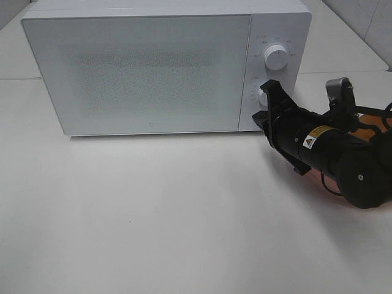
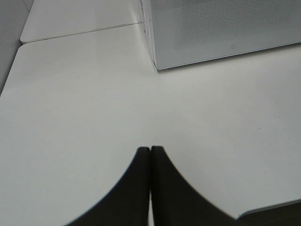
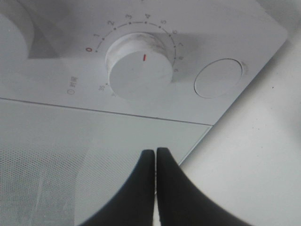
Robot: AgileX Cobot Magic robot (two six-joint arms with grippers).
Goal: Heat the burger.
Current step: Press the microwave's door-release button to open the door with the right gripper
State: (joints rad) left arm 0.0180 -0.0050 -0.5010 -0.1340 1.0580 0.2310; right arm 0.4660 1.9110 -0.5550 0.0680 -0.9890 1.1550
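The burger is partly in view. A white microwave [image 1: 141,67] stands at the back of the table with its door shut; the frosted door hides the inside. My right gripper [image 1: 268,93] is shut and empty, right in front of the control panel by the lower dial [image 3: 139,70]. In the right wrist view its fingertips [image 3: 155,151] sit just below that dial, over the door's edge. The dial's red mark points between 4 and 5. My left gripper [image 2: 150,149] is shut and empty above bare table, off the microwave's left corner [image 2: 157,66].
The upper dial [image 1: 277,58] and a round door button [image 3: 218,77] are on the panel. The burger lies partly hidden under my right arm at the right edge. A table seam [image 2: 80,32] runs behind the left side.
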